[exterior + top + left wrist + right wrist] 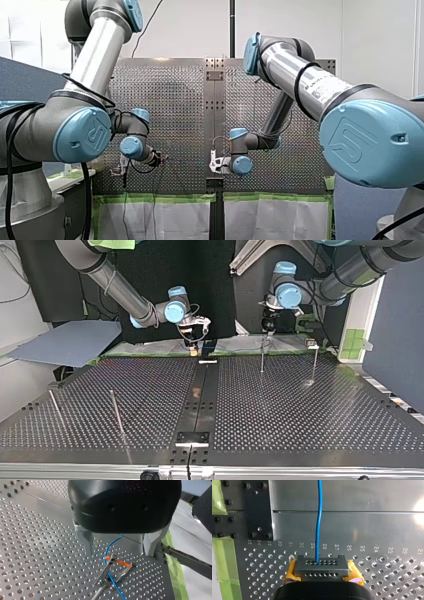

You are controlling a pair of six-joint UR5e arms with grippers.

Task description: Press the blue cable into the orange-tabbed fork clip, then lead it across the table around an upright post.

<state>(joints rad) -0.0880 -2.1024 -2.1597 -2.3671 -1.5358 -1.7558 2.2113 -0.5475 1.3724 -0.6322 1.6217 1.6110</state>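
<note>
My left gripper (118, 553) hung over the fork clip (110, 573). Its metal fingers (86, 542) were spread wide and held nothing. The blue cable (107, 552) ran between the clip's two prongs, met the orange tab (120, 563) at their tips, and touched neither finger.

My right gripper (321, 567) was closed on a grey block holding the cable, which ran straight out ahead over the table (367, 530). Yellow pads (291, 573) showed on either side of the grey block. A black plate (258, 510) and green tape (224, 562) lay off to one side of it.

Top view: one thin post (262, 356) stood just below my left gripper, with a second post (315, 362) further to the view's right. Two more posts (116, 412) stood well apart at the view's left, nearer the camera.
</note>
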